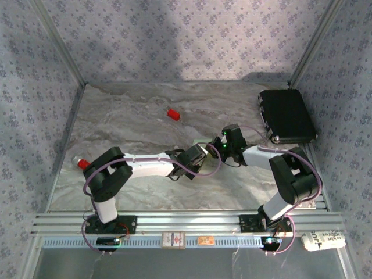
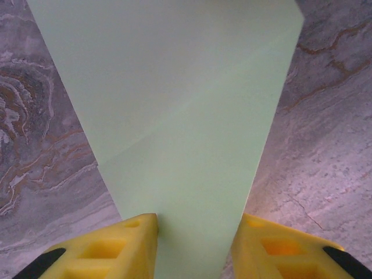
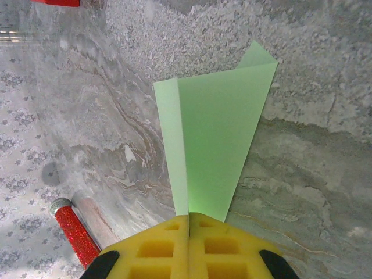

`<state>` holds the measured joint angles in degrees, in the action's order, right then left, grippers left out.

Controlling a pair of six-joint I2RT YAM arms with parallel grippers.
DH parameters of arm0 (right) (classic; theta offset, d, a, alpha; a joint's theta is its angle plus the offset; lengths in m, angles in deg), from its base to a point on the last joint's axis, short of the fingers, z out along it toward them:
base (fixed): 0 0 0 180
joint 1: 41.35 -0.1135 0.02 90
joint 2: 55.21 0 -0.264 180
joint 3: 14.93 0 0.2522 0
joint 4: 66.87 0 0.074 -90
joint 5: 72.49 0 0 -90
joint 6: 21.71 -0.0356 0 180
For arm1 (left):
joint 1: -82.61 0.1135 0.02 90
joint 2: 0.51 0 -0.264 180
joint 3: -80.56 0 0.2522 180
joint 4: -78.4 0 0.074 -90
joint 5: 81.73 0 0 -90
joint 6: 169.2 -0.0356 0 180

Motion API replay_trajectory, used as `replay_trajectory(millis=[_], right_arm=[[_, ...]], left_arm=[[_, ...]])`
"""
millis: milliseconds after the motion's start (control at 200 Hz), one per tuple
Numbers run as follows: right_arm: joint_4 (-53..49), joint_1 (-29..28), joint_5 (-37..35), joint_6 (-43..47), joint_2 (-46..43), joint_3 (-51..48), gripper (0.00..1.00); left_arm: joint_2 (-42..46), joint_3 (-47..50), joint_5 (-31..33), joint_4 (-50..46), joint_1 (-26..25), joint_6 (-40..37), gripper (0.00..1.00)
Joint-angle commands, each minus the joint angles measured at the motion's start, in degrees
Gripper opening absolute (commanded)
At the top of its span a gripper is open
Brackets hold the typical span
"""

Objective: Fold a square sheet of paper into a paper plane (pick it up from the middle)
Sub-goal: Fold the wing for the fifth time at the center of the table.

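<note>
**Folded sheet pinched on the right, straddled on the left**

The sheet of paper (image 3: 215,139) is held by the right gripper (image 3: 189,229). Its yellow fingers are pressed fully together on the near end of the paper, which is already folded into a tapering shape. The long axis of the paper runs straight ahead from those fingertips and widens away from them.

The left gripper (image 2: 195,256) is partly open, with one finger on each side of the same paper. The paper passes through the gap and reaches forward from it. Whether either left pad touches the paper cannot be told.

The coming move is judged to turn on this relation. The paper lies directly ahead of both grippers and along their approach lines, so closing the left fingers would be enough for a second hold.

A doubled layer along the left edge and a far corner peeking out behind are shown in the right wrist view. A faint diagonal crease across the broad face is shown in the left wrist view. From above, a red block (image 1: 173,114) is seen on the marbled table (image 1: 128,116), well beyond both grippers.
</note>
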<state>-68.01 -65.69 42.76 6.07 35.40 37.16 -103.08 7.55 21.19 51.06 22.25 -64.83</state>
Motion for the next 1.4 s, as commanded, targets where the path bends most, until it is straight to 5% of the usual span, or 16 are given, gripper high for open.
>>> replay_trajectory(millis=[0,1394], right_arm=[[-0.3,0.4,0.0,-0.8,-1.4,0.2,0.03],[-0.1,0.3,-0.1,-0.9,-1.5,-0.2,0.03]], left_arm=[[-1.0,-1.6,1.4,-1.7,-0.6,-1.1,0.36],[-2.2,-3.2,7.0,-3.2,-2.4,-3.5,0.22]])
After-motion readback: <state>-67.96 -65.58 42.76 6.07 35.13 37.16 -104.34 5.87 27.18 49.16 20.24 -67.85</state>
